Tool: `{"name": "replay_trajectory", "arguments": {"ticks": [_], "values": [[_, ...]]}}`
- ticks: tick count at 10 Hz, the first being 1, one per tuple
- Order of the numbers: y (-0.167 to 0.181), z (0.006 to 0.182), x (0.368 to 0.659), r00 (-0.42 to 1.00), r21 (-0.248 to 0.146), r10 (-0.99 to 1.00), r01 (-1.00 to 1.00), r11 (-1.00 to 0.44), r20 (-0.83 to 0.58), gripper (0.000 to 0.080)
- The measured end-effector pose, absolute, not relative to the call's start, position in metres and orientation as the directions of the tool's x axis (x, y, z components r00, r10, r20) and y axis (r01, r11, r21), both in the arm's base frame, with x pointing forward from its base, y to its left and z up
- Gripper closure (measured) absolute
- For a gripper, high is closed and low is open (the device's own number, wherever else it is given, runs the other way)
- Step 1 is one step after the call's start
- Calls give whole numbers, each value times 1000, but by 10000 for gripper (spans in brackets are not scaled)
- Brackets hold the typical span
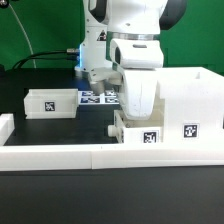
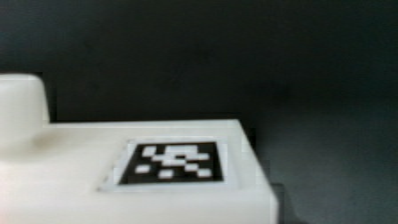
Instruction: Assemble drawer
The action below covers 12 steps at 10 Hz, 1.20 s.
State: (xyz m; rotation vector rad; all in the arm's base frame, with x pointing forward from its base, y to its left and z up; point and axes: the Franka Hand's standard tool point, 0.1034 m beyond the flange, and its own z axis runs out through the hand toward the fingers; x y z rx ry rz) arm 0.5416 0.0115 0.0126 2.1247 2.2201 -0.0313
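The tall white box case (image 1: 190,100) stands at the exterior view's right, with a tag on its near face. One small white tray (image 1: 143,133) with a tag sits against the case's left side. My gripper (image 1: 133,120) is straight down on this tray; its fingers are hidden behind the hand and the tray wall. The wrist view shows this tray's tagged white face (image 2: 178,162) very close and blurred, with no fingertips showing. The second tray (image 1: 50,101) lies apart at the exterior view's left.
The marker board (image 1: 98,97) lies flat behind the arm. The long low white border rail (image 1: 80,155) runs along the front and turns up at the left edge. Dark table top lies between the left tray and the arm.
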Motion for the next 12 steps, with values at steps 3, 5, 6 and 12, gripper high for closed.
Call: {"name": "replay_trajectory", "arguments": {"ticks": [3,5,6,12], "values": [[13,16,543,-6,40,998,999,8,-62,533],[13,31,547,-1,46,998,999,5,-66,395],[11,42,548,1,42,997,999,2,-72,235],[-46,58,549,15,66,996,998,-9,-86,151]]}}
